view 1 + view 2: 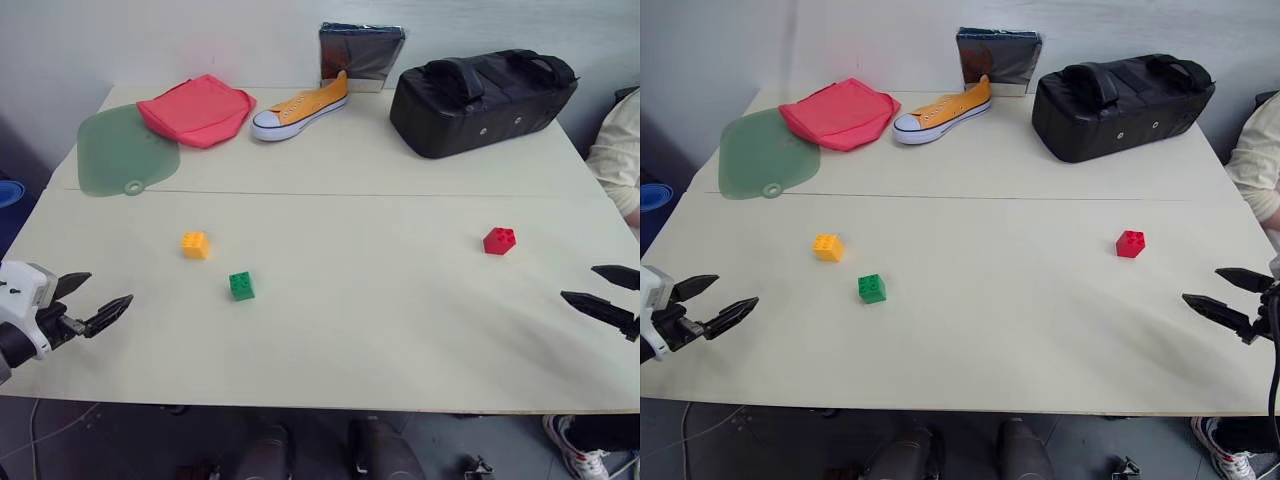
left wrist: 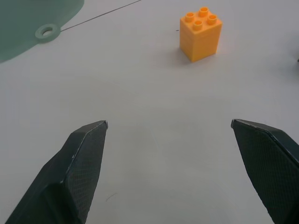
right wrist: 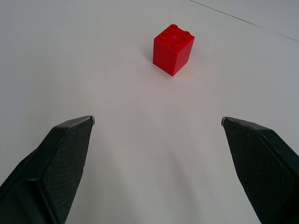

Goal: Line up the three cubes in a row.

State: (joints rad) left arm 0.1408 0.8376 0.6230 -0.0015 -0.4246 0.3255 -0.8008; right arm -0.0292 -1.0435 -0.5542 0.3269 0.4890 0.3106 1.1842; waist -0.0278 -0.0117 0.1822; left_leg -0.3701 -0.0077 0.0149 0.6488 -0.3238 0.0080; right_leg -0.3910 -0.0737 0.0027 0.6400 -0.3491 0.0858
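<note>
Starting with each gripper wide and empty, left gripper (image 1: 92, 293) and right gripper (image 1: 606, 290), you should carry the red cube (image 1: 499, 241) across the counter (image 1: 400, 320) toward the yellow-orange cube (image 1: 195, 245) and green cube (image 1: 241, 286).

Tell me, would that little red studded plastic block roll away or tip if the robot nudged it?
Probably not. The small red studded plastic cube sits flat on the pale smooth table, so it would likely slide rather than roll. It looks rigid and light; being slightly taller than wide, a high push might tip it.

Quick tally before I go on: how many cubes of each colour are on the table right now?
Yellow-orange cube: 1
Green cube: 1
Red cube: 1
Total: 3 cubes, all standing apart on the table, none in a gripper.
</note>
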